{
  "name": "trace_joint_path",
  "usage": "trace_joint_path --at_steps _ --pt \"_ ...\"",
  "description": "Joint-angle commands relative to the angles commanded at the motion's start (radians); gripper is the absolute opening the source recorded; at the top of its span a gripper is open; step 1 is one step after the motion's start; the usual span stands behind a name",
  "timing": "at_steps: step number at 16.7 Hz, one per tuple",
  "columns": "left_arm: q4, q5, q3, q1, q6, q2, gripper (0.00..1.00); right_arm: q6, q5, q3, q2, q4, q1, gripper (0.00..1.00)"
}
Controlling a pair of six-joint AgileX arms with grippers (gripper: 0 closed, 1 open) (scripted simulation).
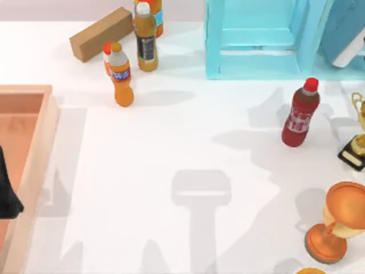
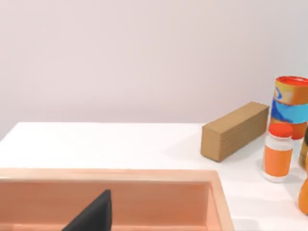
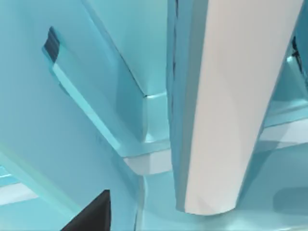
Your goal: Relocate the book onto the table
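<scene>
The white table [image 1: 171,171] spreads widest; at its far edge stands the light-blue shelf unit [image 1: 256,40], with the teal book [image 1: 348,31] leaning tilted in it near the far right corner. My left gripper [image 1: 7,194] hangs over the wooden tray [image 1: 34,165] at the left edge; I cannot tell how its fingers stand. My right wrist view sits close on the book's white pages [image 3: 231,106]; those fingers I cannot tell either.

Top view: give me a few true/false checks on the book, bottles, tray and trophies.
1. The book lies flat on the table. False: it leans tilted by the light-blue shelf unit at the top right.
2. The red bottle stands right of centre. True.
3. The wooden tray is at the table's right edge. False: left edge.
4. The cardboard box sits beside the orange bottles. True.
5. Trophies stand at the right. True.
</scene>
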Motion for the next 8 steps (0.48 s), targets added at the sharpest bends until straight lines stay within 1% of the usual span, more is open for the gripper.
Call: trace_joint_path --at_steps 4,8 --pt "0.000 0.000 0.000 0.000 0.000 0.000 1.00 -0.001 0.002 -0.002 -0.001 -0.001 0.006 1.00" --pt "0.000 0.000 0.000 0.000 0.000 0.000 1.00 0.008 0.019 0.106 0.096 -0.007 0.019 1.00"
